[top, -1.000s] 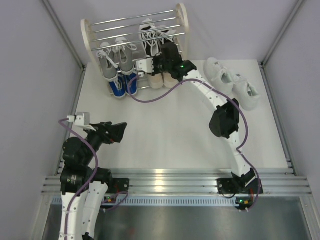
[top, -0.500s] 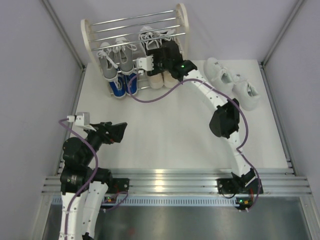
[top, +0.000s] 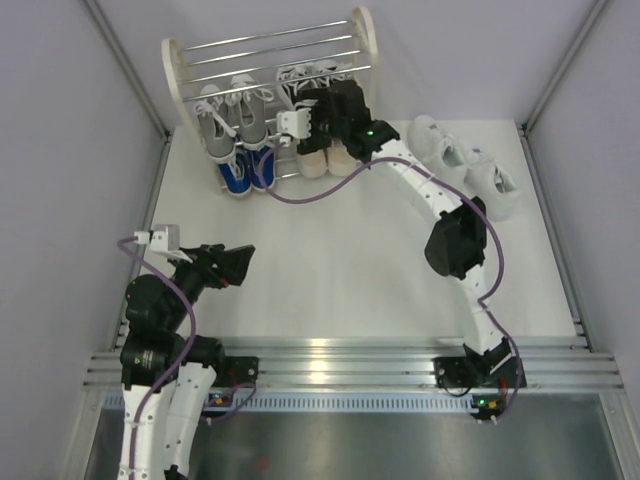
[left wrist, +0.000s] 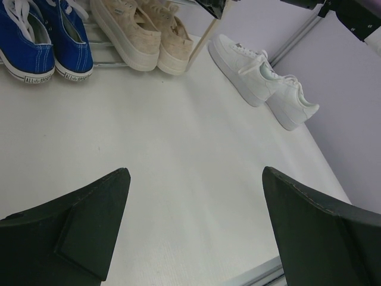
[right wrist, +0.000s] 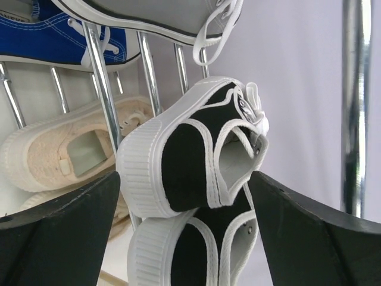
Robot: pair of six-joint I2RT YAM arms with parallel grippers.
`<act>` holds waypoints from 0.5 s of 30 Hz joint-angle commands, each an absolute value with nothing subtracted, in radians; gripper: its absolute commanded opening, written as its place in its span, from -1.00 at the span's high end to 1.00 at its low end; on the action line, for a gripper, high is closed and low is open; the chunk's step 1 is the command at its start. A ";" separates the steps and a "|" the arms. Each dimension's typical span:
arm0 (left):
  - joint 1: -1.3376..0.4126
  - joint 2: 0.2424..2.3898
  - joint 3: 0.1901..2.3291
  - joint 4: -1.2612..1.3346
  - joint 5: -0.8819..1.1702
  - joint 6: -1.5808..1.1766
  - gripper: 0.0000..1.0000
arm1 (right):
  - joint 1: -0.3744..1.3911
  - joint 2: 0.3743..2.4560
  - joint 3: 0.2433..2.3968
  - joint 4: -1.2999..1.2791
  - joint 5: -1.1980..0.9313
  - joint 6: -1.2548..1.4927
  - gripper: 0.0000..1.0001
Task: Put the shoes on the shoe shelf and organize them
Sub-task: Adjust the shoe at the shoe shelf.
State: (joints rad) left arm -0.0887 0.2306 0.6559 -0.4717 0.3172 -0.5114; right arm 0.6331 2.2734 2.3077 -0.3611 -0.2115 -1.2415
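Sitting on the shelf [top: 366,45] above the beige pair [left wrist: 140,30], the black-and-white shoes [right wrist: 190,149] are flanked at the heels by the spread right gripper [right wrist: 184,179], apparently just released, while the left gripper [left wrist: 196,176] is held open, well apart.

Shoe shelf [top: 366,40]: smooth cream side panels, plastic-looking; rods of bright chrome metal, mirror-glossy.
Black-and-white shoes [right wrist: 178,161]: matt black canvas, ribbed white rubber soles.
Beige shoes [left wrist: 128,30]: coarse woven cloth, matt.
Blue shoes [left wrist: 30,33]: matt canvas, white stitching, smooth rubber sole bands.
White shoes [left wrist: 268,83]: smooth leather-like uppers, faint sheen.
Table [left wrist: 178,167]: white, matt, finely grained.
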 commanded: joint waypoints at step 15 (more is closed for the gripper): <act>-0.087 0.219 0.732 -0.440 0.301 -0.551 -0.96 | 0.589 1.757 2.139 -0.517 -0.210 -0.657 -0.99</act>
State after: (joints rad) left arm -0.0887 0.2245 0.6800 -0.4725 0.3176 -0.5365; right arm 0.6300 1.8595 2.1948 -0.4866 -0.2394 -0.9024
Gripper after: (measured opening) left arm 0.983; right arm 0.993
